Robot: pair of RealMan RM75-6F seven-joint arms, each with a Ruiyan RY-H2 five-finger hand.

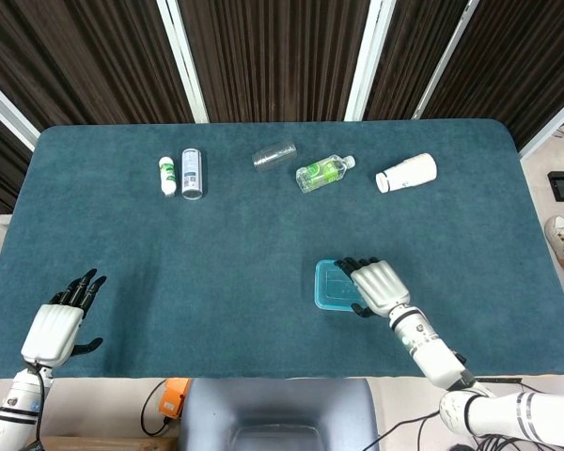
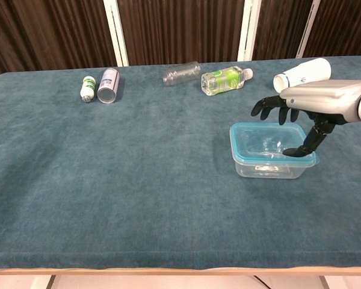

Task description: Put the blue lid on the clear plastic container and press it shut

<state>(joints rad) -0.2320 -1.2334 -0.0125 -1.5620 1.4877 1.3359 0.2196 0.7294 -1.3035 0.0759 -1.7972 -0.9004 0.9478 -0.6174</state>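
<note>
A: Start with the widest thing. Where does the work sit on the table (image 1: 122, 235)?

B: Toward the near right. The clear plastic container (image 2: 268, 169) stands there with the blue lid (image 1: 335, 284) already lying on top of it, its long axis running left to right in the chest view.

A: And which hand is nearer?

B: The right hand (image 2: 307, 103), by far. It hangs flat, palm down, over the right part of the lid, fingers spread and holding nothing. The thumb points down toward the lid's near right corner; whether it touches, I cannot tell.

A: So the lid lies which way from it?

B: Straight below, and a little to the left. I judge the next move to be a plain press downward, with the palm perhaps shifted left to cover the lid's middle.

A: The left hand (image 1: 58, 321)?

B: Well apart at the near left edge, resting open and empty. The bottles and can along the far side play no part.
</note>
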